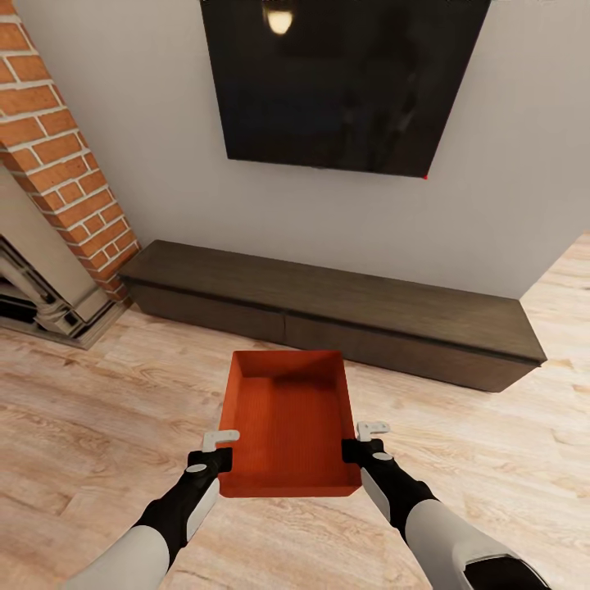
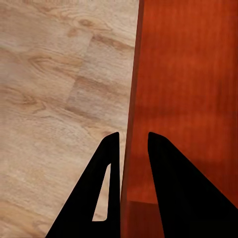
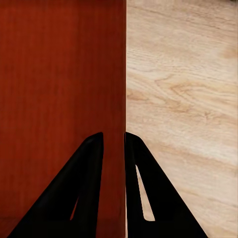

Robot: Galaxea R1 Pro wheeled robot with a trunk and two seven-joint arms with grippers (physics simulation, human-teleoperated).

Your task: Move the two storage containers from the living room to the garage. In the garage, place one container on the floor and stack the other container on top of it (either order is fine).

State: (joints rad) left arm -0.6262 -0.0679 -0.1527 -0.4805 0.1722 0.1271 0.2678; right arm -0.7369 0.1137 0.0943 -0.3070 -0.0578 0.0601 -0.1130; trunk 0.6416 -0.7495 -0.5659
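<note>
Both sets of fingers (image 1: 223,447) (image 1: 366,438) clamp the storage container's (image 1: 288,418) side walls, its length pointing toward the bench (image 1: 344,307).

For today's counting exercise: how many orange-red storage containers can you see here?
1. The storage container is held over the wood floor, between the left gripper and right gripper. Any second one lies outside these views.

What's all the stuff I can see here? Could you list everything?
storage container: one, orange-red, open-topped, held between both hands above the wood floor
bench: one, dark brown, long and low, against the wall
TV: one, black, on the white wall above the bench
fireplace: one, red brick, far left
floor: light wood planks
left hand: one, black fingers, closed on the container's left wall
right hand: one, black fingers, closed on the container's right wall
</note>
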